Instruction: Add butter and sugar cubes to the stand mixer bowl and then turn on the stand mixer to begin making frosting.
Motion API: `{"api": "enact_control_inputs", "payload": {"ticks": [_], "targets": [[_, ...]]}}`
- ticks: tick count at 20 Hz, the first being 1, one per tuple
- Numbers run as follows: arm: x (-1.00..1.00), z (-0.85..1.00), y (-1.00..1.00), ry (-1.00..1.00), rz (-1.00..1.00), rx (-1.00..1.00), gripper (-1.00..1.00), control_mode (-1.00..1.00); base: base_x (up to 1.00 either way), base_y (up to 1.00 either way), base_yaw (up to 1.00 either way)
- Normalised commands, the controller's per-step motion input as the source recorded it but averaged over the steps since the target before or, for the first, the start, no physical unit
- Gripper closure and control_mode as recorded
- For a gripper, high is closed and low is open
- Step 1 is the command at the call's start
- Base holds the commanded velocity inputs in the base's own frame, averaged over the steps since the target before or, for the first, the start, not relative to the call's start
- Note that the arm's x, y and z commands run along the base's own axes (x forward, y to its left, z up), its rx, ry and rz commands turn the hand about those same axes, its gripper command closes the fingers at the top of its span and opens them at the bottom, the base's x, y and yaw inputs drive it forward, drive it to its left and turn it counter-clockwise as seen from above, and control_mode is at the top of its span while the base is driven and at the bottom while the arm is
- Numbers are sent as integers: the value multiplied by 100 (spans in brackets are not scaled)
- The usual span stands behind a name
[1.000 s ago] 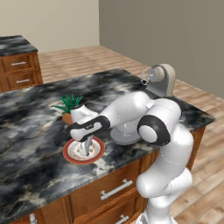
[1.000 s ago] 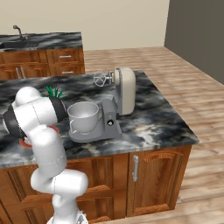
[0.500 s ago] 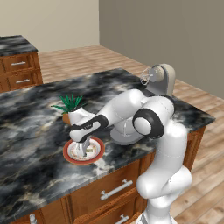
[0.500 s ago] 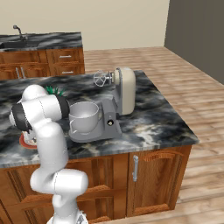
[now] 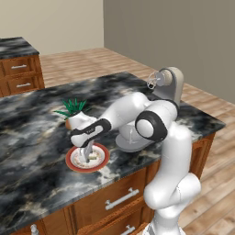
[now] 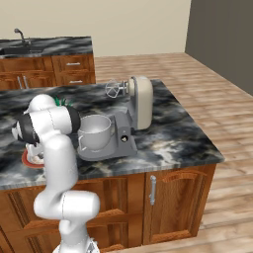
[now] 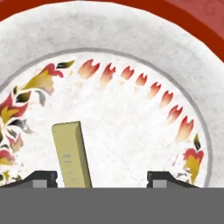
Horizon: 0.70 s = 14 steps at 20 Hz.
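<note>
The butter (image 7: pixel 71 154) lies flat on the red-rimmed plate (image 5: pixel 72 164), sitting between the claw (image 7: pixel 100 179) tips but nearer one side. The claw's spread wide, gripping nothing. Mixer bowl (image 6: pixel 95 131) sits nearby on the marble tabletop (image 5: pixel 27 137).

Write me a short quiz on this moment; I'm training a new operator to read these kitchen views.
1. True or false: the butter lies on the plate.
2. Where is the gripper? A) over the plate B) inside the bowl C) at the mixer head
3. Fill in: in the hand view, the butter sits nearer one ____ than the other, not centred between them.

Key
1. True; it is a yellowish stick on the plate's white middle.
2. A; it reaches down over the plate, beside the potted plant.
3. Fingertip; it lies close to the one at the view's lower left.
</note>
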Motion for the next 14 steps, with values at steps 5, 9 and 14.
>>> {"api": "enact_control_inputs", "payload": {"ticks": [5,9,14], "targets": [[0,-36,0,2,0,-5,100,-100,0,0,0],[-1,-29,0,0,0,-5,100,-100,0,0,0],[-5,-25,0,0,0,-5,100,-100,0,0,0]]}}
